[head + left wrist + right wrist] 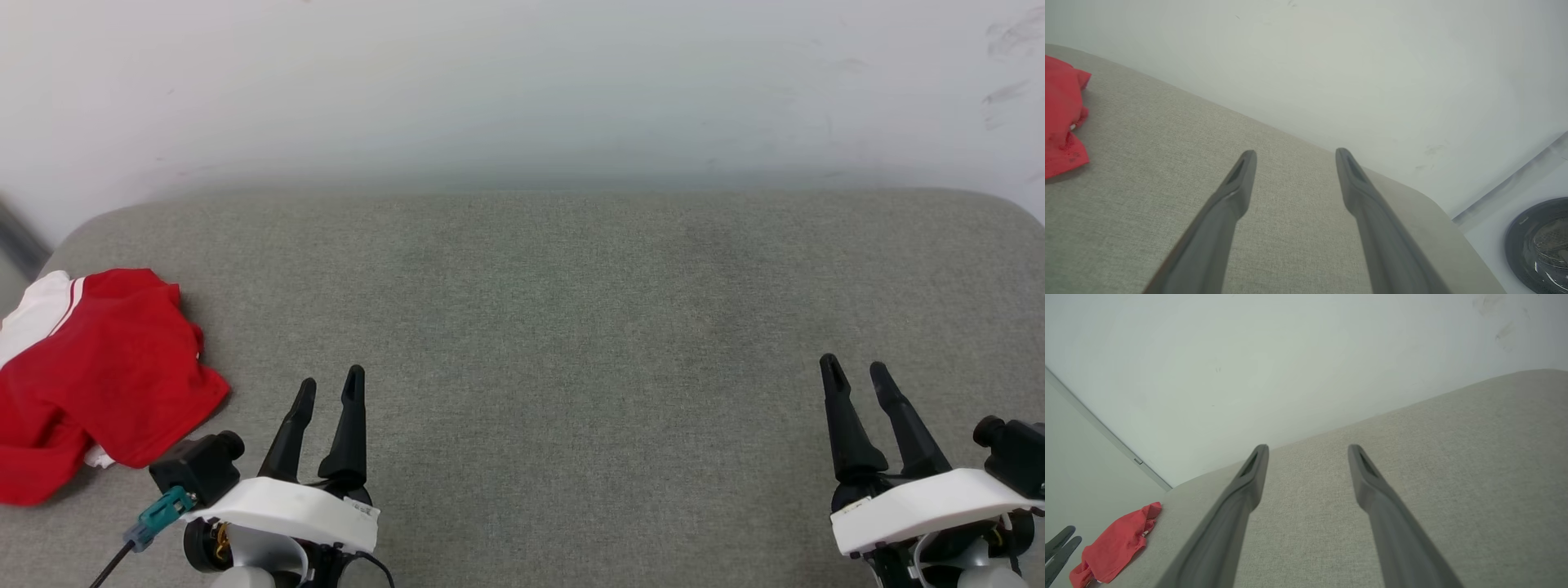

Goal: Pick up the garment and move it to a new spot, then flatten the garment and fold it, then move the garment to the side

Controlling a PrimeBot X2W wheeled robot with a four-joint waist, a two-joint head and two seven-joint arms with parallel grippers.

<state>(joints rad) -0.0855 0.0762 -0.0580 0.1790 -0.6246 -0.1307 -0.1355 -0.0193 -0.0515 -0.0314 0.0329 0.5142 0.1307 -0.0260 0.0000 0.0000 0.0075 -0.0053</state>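
The garment lies crumpled at the left end of the grey cushion. Its red fabric faces up, and a white sleeve with a red stripe sits at its left edge. The left gripper is positioned just to the right of the garment, apart from it, above the near part of the cushion. Its fingers are spread and grip nothing. The right gripper is positioned well apart, at the right end of the cushion, with its fingers likewise spread and gripping nothing. A white wall rises behind the cushion.
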